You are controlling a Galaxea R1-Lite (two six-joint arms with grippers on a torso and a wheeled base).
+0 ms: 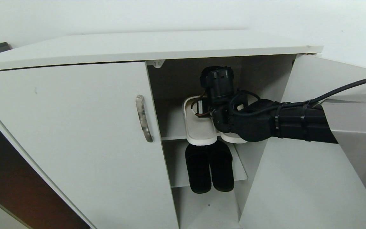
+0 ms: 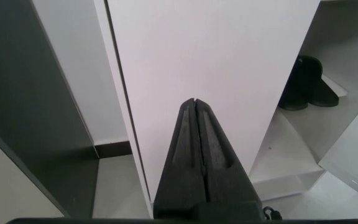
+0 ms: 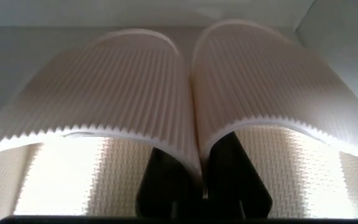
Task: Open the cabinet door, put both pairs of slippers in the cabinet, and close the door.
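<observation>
Cabinet (image 1: 138, 47): right door (image 1: 297, 184) swung wide open, left door (image 1: 75, 143) closed, its metal handle (image 1: 143, 117) at the inner edge. Right arm is reaching into the open bay at upper shelf (image 1: 173, 127) level. Right gripper (image 3: 201, 168) has one finger under each strap of the white slippers (image 1: 200, 127), pinching the two inner strap edges together. That pair sits side by side on the upper shelf, heels overhanging the near edge. Black slippers (image 1: 208, 168) are on the lower shelf (image 1: 178, 168) directly below, also side by side, heels past the near edge. Left gripper (image 2: 194, 106) is in front of the closed left door, fingers pressed together, holding nothing.
</observation>
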